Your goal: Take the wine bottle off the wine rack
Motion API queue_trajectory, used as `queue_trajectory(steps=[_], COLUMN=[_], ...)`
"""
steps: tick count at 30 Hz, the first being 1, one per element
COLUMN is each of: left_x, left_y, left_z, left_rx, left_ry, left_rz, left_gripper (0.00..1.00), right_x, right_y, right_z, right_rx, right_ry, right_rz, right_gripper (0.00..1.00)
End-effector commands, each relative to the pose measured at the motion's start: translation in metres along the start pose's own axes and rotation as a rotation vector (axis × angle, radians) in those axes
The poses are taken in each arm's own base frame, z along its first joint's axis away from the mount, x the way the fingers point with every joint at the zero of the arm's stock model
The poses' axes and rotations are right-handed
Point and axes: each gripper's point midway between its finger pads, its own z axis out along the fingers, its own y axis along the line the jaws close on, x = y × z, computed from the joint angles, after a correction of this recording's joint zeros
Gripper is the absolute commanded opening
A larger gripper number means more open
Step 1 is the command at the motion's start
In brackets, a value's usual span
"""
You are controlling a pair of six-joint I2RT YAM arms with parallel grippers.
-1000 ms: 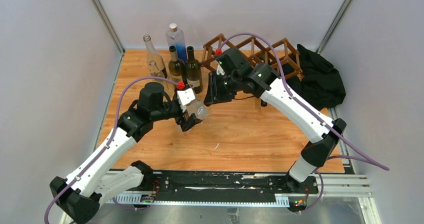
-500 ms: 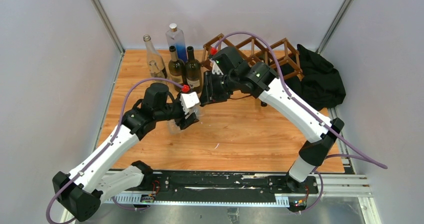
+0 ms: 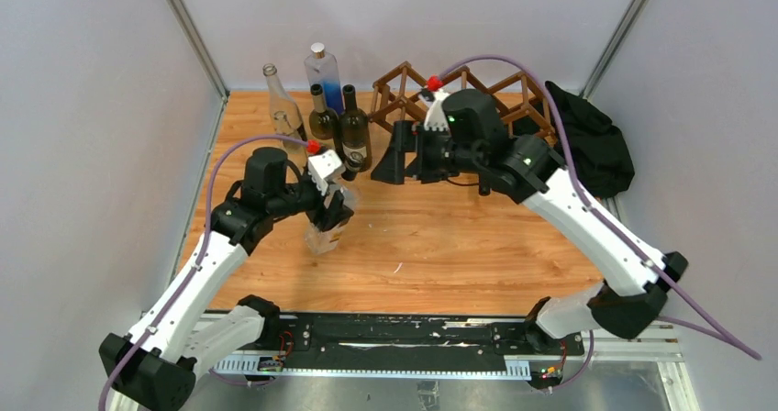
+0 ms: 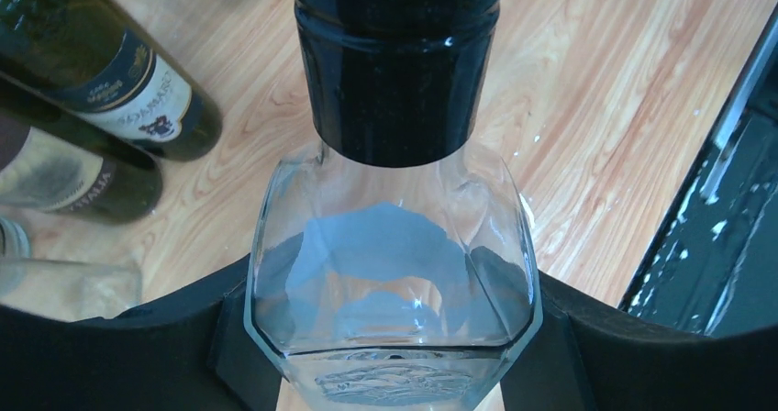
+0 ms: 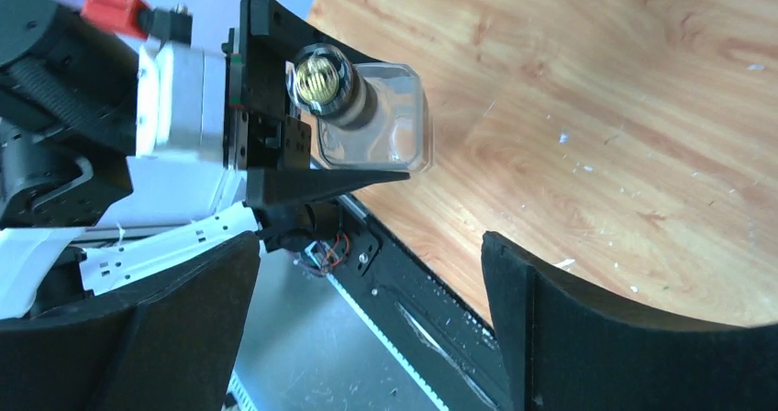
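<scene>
A wooden table (image 3: 459,237) is shown from above, with two robot arms reaching in from its near edge. A clear glass wine bottle (image 3: 322,234) with a black cap (image 4: 396,72) is held upright in the left claw (image 3: 330,216). It is well apart from the brown lattice wine rack (image 3: 401,88) at the back of the table, in which a dark bottle lies. The claw's black fingers (image 4: 138,356) are pressed against the bottle's flat sides, just below the shoulder. Whether the base is resting on the table cannot be told. The right claw (image 3: 406,157) is spread wide and holds nothing, hovering in front of the rack. Several standing bottles (image 3: 330,117) are grouped at the back left, and a black cloth (image 3: 592,145) is heaped to the right of the rack.

The bottle is judged to be empty, so fairly light, but rigid, smooth and breakable; a slip on the glass is the likely risk. A hold across the flat sides, as here, is judged safer than one on the round neck, and a gentle set-down is called for
</scene>
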Motion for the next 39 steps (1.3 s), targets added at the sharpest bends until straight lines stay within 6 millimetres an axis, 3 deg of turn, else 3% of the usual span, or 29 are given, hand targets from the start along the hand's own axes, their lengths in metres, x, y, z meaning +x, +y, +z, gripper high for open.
queue_trajectory(steps=[1,9,18,23,31,32,34,36,38,39], left_x=[-0.046,-0.103,-0.159,-0.171,-0.174,-0.174,-0.173,-0.173,-0.173,-0.173], left_y=[0.0,0.003,-0.026,-0.043,-0.053,-0.054,-0.055,-0.054,-0.053,-0.052], left_z=[-0.016,-0.041,-0.076,-0.091,-0.098,-0.098,-0.098,-0.097,-0.096,-0.096], left_rx=[0.034,0.095,0.333,0.424,0.487,0.491,0.495,0.493,0.491,0.487], left_ry=[-0.2,-0.385,-0.505,-0.516,-0.506,-0.503,-0.499,-0.498,-0.496,-0.498], left_rz=[-0.086,-0.269,-0.322,-0.33,-0.373,-0.373,-0.386,-0.404,-0.418,-0.424], left_gripper=[0.0,0.0,0.0,0.0,0.0,0.0,0.04,0.26,0.55,0.7], right_x=[-0.013,0.01,0.037,0.042,0.047,0.048,0.052,0.055,0.058,0.059], right_y=[-0.005,0.003,0.031,0.047,0.078,0.079,0.078,0.076,0.07,0.067], right_z=[-0.015,0.005,0.036,0.043,0.049,0.05,0.049,0.048,0.048,0.048], right_rx=[-0.036,-0.2,-0.325,-0.433,-0.614,-0.624,-0.634,-0.63,-0.6,-0.58], right_ry=[-0.114,-0.111,-0.185,-0.189,-0.185,-0.184,-0.182,-0.178,-0.17,-0.169], right_rz=[-0.058,-0.183,-0.406,-0.421,-0.381,-0.379,-0.385,-0.397,-0.41,-0.419], right_gripper=[0.94,0.96,0.97,0.97,0.98,0.94,0.72,0.43,0.05,0.0])
